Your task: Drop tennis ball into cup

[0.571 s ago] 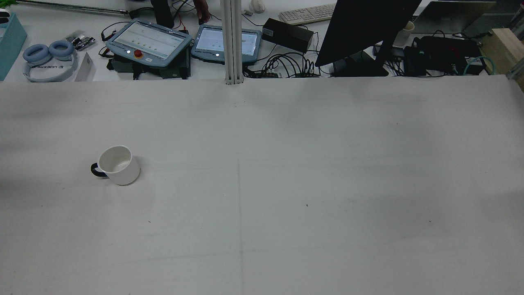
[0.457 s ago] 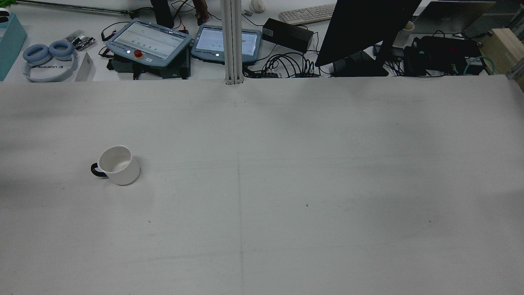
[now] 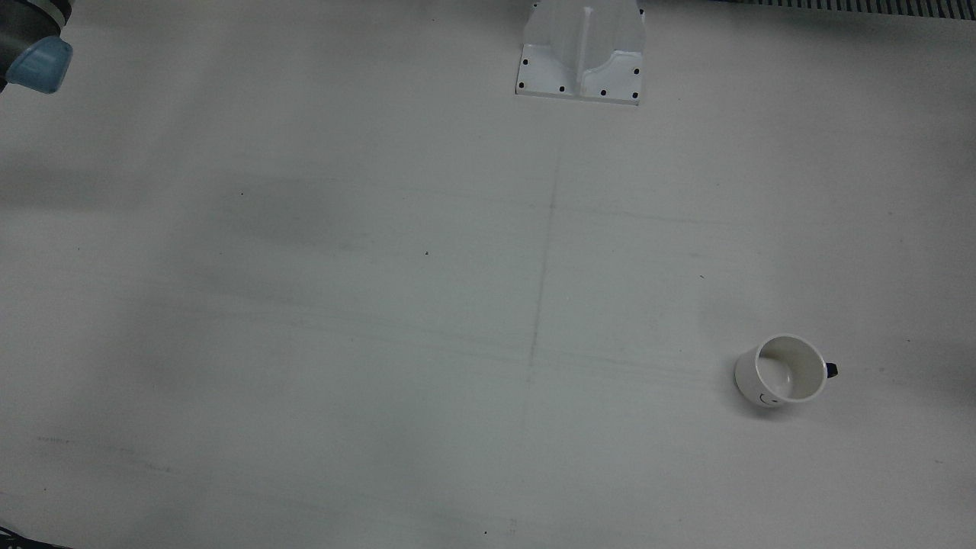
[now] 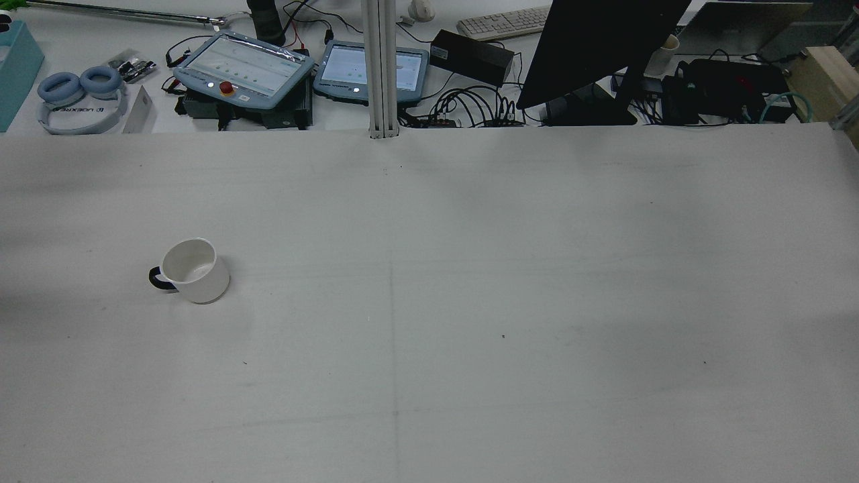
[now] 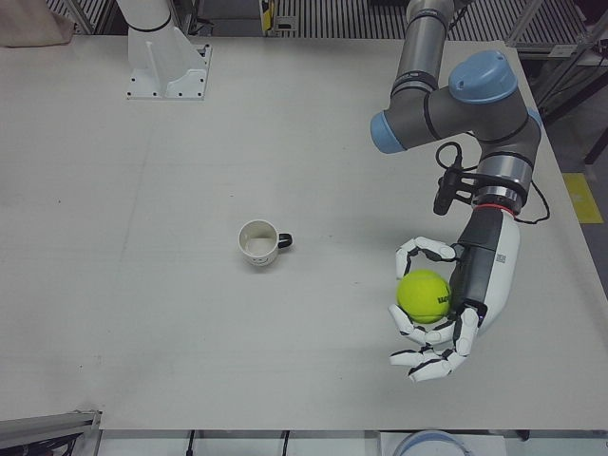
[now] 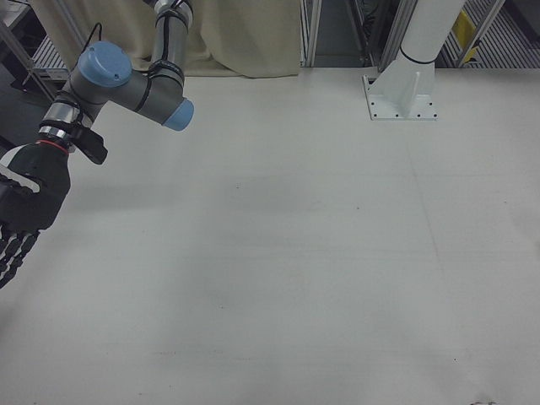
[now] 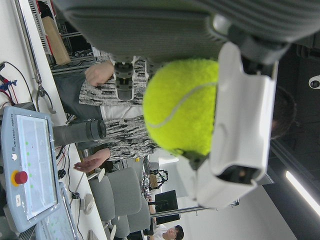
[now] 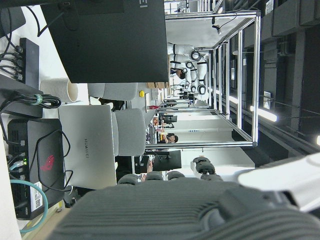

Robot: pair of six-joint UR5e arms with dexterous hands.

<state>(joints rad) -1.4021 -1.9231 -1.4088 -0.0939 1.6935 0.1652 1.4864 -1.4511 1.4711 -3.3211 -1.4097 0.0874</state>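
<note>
Not much has changed on the table itself: compared with the rear view from half a second back, the cup (image 4: 190, 270) hasn't budged, and only a person's arm at the far desk by the teach pendants (image 4: 243, 69) has gone from that view. So nothing has been disturbed and the setup is still good for the drop. The tennis ball (image 5: 424, 295) is held in the left hand (image 5: 443, 309), with the fingers (image 5: 425, 250) curled around it from above and below, palm turned toward the cup; it's confirmed up close in the left hand view, where the ball (image 7: 186, 106) is seen cradled against a white fingertip. The hand is well apart from the cup (image 5: 258, 243), out near the table's near edge, so a fair carry across is probably still needed before anything can be released. The right hand (image 6: 24, 211) is parked off the far side with fingers hanging loose and apart, nothing held. Loads of open table (image 3: 343, 305) is available around the cup, which stands upright, handle (image 5: 284, 243) pointing toward the ball side, so no obstacles have to be dodged.
</note>
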